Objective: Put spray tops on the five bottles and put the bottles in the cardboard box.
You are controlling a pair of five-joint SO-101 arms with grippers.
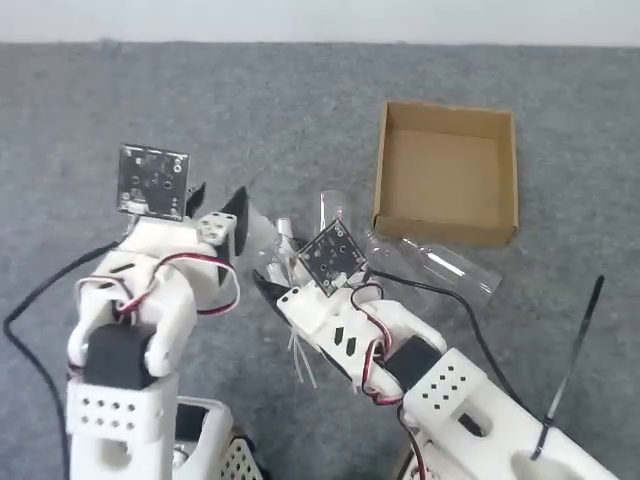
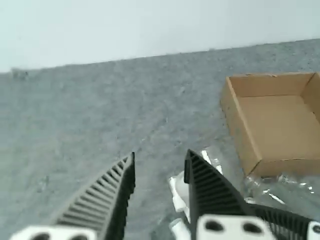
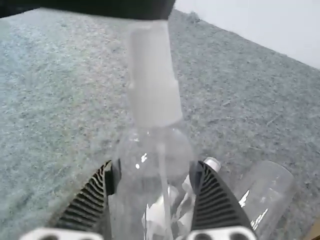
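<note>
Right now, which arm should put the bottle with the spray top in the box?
Right. The right end effector grips the bottle, spray top on, and that arm stands on the side of the cardboard box. The left end effector is open, holding nothing.

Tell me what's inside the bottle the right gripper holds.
Through the clear bottle a thin white tube runs down from the spray top. Its lower end cannot be seen, cut off between the right gripper's fingers.
</note>
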